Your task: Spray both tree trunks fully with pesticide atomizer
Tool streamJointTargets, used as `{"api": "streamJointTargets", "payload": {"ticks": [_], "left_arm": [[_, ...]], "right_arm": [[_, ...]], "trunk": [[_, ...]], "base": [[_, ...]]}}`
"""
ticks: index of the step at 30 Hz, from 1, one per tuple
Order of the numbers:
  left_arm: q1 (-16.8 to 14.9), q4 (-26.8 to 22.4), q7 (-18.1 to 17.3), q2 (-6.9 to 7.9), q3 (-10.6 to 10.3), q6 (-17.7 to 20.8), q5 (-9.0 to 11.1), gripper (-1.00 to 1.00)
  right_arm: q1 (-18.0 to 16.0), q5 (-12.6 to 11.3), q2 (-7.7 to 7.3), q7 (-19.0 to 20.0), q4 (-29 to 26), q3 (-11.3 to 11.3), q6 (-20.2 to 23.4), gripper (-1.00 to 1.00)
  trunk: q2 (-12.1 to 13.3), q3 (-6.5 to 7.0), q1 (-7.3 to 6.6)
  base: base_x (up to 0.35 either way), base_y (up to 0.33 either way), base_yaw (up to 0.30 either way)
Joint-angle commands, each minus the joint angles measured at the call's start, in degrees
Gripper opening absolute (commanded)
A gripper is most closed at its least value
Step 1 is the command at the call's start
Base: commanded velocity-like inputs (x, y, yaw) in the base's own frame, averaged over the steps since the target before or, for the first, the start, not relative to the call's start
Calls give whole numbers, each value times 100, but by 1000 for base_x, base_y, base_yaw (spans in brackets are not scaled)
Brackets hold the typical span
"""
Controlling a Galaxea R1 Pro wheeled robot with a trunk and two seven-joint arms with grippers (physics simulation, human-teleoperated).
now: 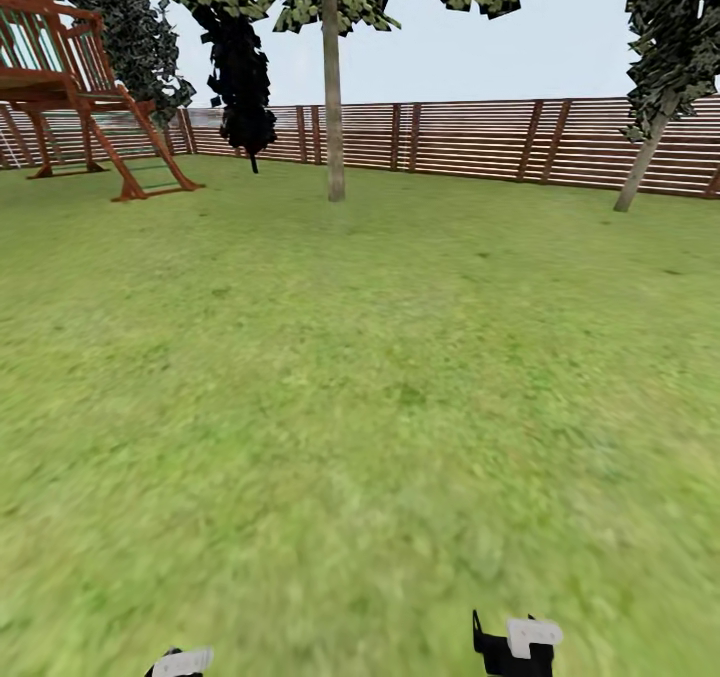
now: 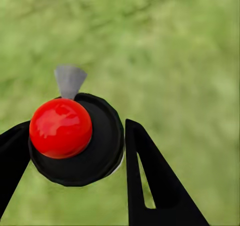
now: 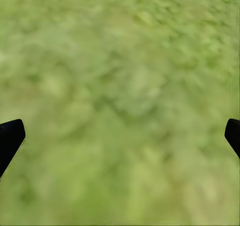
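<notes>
The pesticide atomizer (image 2: 61, 128), a dark bottle with a red top and a pale grey trigger head, sits between the black fingers of my left gripper (image 2: 75, 136), which is shut on it above the grass. In the head view the left gripper (image 1: 182, 662) and right gripper (image 1: 518, 645) just show at the bottom edge. My right gripper (image 3: 123, 131) is open over bare grass with nothing in it. Far ahead one tree has a straight pale trunk (image 1: 333, 117); a second tree trunk (image 1: 645, 157) leans at the far right. The paved floor is out of view.
The garden lawn (image 1: 360, 377) stretches wide and flat ahead. A red-brown slat fence (image 1: 470, 137) closes the back. A wooden play frame with a ladder (image 1: 90, 97) stands at the far left, beside a dark black tree (image 1: 240, 77).
</notes>
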Motion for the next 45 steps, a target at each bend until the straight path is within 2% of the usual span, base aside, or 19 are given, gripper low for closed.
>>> {"api": "streamJointTargets", "payload": {"ticks": [1,45], "left_arm": [[0,-1,2,0,0,0,0,-100],[0,-1,2,0,0,-1,0,-100]], "right_arm": [[0,2,0,0,0,0,2,100],[0,3,0,-2,0,0,7,100]], "trunk": [[0,0,0],[0,0,0]], "base": [[339,0,0],[339,0,0]]}}
